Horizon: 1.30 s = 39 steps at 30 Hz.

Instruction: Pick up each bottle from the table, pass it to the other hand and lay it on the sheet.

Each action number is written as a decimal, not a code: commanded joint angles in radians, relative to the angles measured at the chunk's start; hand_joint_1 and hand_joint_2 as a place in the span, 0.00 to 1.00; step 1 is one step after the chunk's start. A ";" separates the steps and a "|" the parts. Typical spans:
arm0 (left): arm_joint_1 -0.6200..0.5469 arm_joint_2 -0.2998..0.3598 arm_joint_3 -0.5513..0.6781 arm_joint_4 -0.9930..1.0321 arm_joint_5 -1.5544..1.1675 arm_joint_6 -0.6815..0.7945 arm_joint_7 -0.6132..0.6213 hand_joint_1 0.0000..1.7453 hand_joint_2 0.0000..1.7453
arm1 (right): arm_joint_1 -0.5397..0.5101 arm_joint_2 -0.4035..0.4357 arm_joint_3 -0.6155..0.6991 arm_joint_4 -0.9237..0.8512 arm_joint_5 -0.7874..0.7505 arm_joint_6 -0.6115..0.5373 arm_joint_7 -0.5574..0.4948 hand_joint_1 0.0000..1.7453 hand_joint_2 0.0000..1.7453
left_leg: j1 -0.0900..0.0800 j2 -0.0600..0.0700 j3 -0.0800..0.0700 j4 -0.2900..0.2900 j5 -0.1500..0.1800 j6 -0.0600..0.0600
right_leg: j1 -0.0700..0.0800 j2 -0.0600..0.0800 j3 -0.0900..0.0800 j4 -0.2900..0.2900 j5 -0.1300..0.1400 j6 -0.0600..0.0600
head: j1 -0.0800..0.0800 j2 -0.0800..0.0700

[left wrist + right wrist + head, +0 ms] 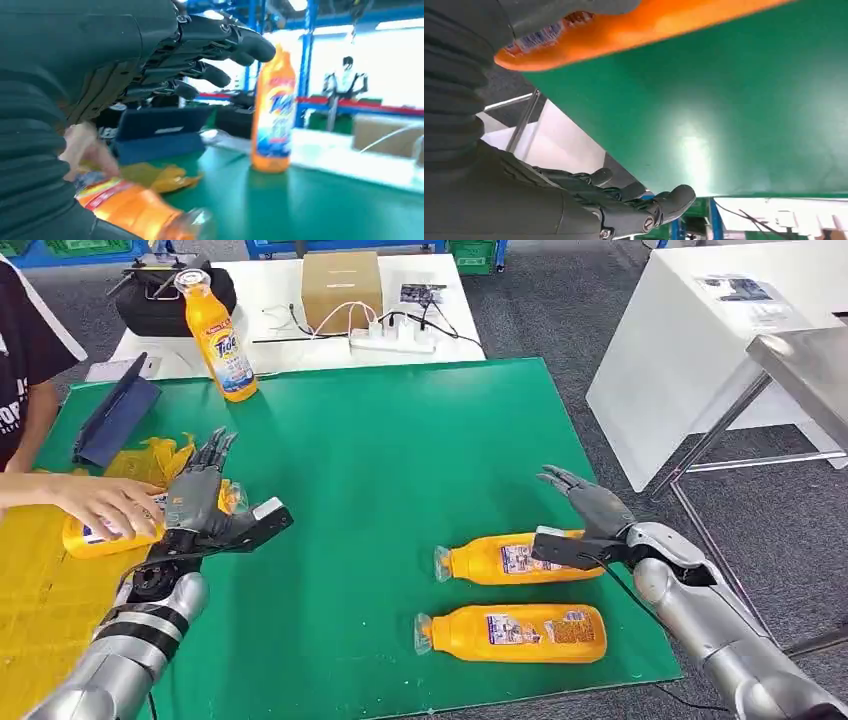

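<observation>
My left hand (205,502) sits over the yellow sheet (30,570) at the left side of the table, fingers stretched out and apart, gripping nothing. Right under it lies a bottle (100,537) on its side on the sheet, and a person's hand (105,502) is resting on that bottle, I'd guess to take it away or straighten it. In my left wrist view the same bottle (135,210) lies just below my spread fingers (220,42), so that one looks delivered.

My right hand (590,510) hangs at the right edge of the green mat (400,470), fingers loose and apart, also empty. It's just beside the base of the nearer-to-center lying bottle (520,558), which makes sense as the next one to grab. A second lying bottle (515,630) sits close behind it toward my body, cap pointing left like the first. Both lie flat, so I'll probably need to wrap around the body from above rather than pinch the cap.

One more bottle stands upright (220,340) at the far edge of the mat, next to a blue folded case (115,420). It's the farthest reach, so I figure it goes last.
</observation>
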 commanded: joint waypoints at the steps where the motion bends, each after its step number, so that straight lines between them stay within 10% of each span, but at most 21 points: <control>1: 0.075 -0.031 0.019 -0.239 0.150 -0.030 -0.065 0.00 1.00 | 0.131 -0.077 0.055 -0.126 -0.090 0.036 -0.065 0.00 1.00 | 0.000 -0.002 0.006 0.000 -0.002 0.001 | 0.001 -0.002 0.008 -0.001 -0.003 -0.004 | 0.000 0.000; 12: 0.298 -0.071 -0.009 -0.668 0.308 -0.051 -0.127 0.00 1.00 | 0.476 -0.175 -0.066 -0.511 -0.082 0.002 0.007 0.00 1.00 | 0.000 -0.006 0.001 0.001 -0.004 0.002 | 0.000 -0.006 0.005 0.000 -0.006 -0.001 | 0.000 0.000; 22: 0.312 -0.079 -0.059 -0.699 0.321 -0.070 -0.134 0.00 1.00 | 0.416 -0.090 -0.024 -0.374 0.054 -0.068 0.088 0.00 1.00 | 0.000 -0.003 0.000 -0.001 -0.004 0.003 | 0.000 -0.004 0.002 -0.002 -0.004 0.001 | 0.000 0.000; 29: 0.361 -0.102 -0.106 -0.783 0.281 -0.123 -0.076 0.00 1.00 | 0.224 0.248 0.007 0.002 0.602 -0.254 0.460 0.00 1.00 | 0.002 0.004 0.006 -0.003 -0.004 0.003 | 0.002 0.003 0.007 -0.006 -0.002 0.000 | 0.000 0.000; 39: 0.348 -0.118 -0.124 -0.757 0.317 -0.162 -0.084 0.00 1.00 | 0.080 0.368 -0.122 0.259 0.756 -0.262 0.539 0.00 1.00 | 0.000 0.004 0.003 -0.001 -0.003 0.003 | 0.001 0.002 0.003 -0.002 -0.002 0.001 | 0.000 0.000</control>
